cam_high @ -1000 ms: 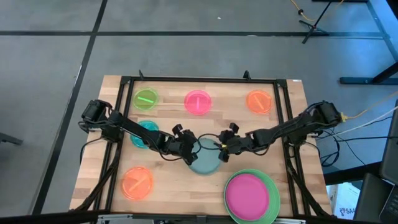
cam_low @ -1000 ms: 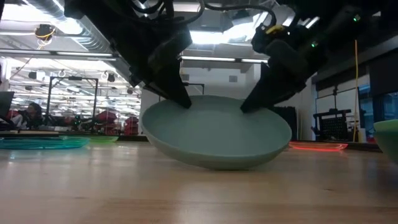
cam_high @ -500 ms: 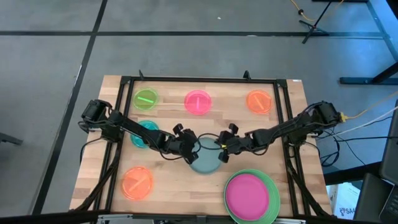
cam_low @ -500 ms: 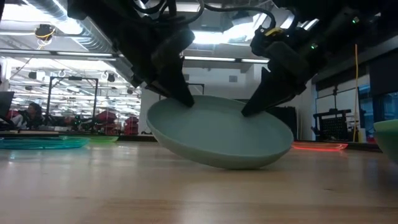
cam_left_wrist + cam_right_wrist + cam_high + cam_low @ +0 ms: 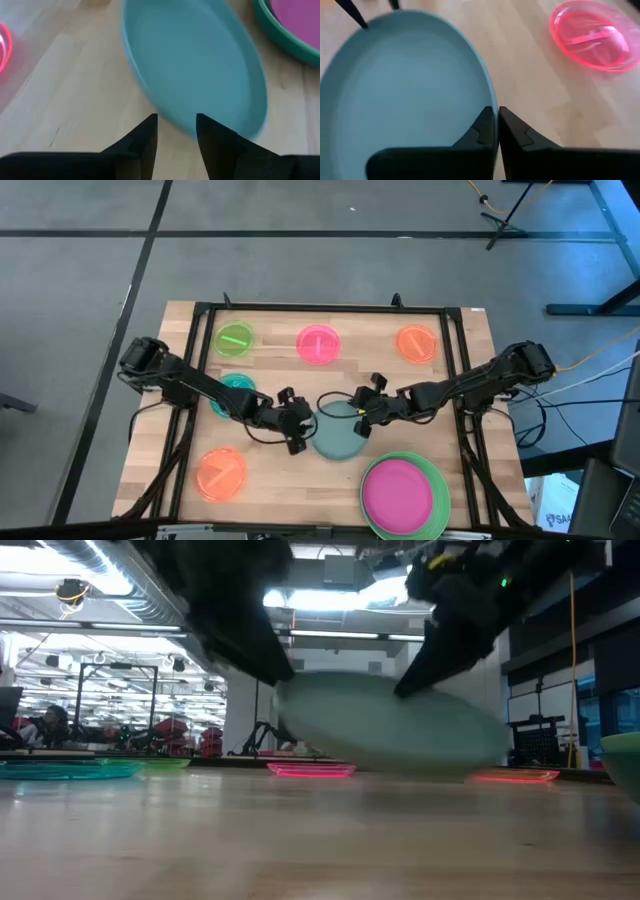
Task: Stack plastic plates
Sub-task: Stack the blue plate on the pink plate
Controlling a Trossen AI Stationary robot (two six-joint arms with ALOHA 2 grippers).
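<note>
Right gripper (image 5: 496, 131) pinching grey-teal plate (image 5: 337, 433) rim, lifted mid-table; left gripper (image 5: 176, 131) spread, clear of it; next: carry onto magenta plate (image 5: 398, 493), judged

L gripper (image 5: 297, 430): fingers standing apart, reaching toward 3 o'clock | R gripper (image 5: 362, 418): fingers pinching together, reaching toward 9 o'clock

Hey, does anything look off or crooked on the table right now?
Only the grey-teal plate: it hangs tilted above the wood mid-table, pinched at its rim by the right gripper. The left gripper sits open beside its other edge. The other plates lie flat.
</note>
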